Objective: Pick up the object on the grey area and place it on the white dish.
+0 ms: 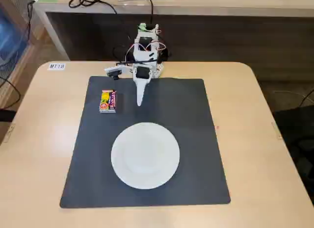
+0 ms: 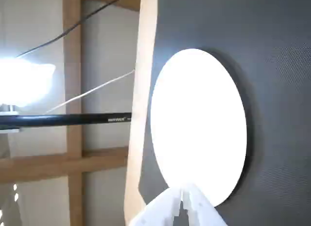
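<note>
The gripper [image 1: 140, 101] was seen clenched and empty, raised over the grey area [image 1: 196, 139]. The object [image 1: 108, 100] lay untouched to its left in the fixed view, the white dish [image 1: 145, 155] bare. Reaching was judged pending: opening, then a leftward swing.

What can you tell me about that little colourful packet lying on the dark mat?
The packet is a small flat rectangle in a printed wrapper, yellow at its far end, red and pink toward the near end; the print is too small to read. In the fixed view it lies flat on the dark grey mat near its far left corner, long side running away from the camera. It sits clear of the white plate and left of the claw, which does not touch it. The wrist view does not show it.
</note>
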`<action>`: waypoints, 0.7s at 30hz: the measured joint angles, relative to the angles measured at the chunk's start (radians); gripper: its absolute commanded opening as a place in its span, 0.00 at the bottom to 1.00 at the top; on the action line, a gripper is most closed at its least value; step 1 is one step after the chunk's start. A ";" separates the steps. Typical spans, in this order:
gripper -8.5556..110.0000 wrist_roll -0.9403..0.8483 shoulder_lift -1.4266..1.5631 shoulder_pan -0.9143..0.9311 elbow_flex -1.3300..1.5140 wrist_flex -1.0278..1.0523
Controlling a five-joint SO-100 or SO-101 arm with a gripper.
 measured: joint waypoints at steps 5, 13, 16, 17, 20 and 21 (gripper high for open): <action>0.07 0.141 -0.092 0.072 -0.107 0.112; 0.07 0.178 -0.106 0.084 -0.350 0.127; 0.07 0.178 -0.132 0.084 -0.373 0.127; 0.07 0.178 -0.163 0.097 -0.390 0.127; 0.07 0.179 -0.275 0.114 -0.465 0.135; 0.07 0.189 -0.314 0.115 -0.492 0.141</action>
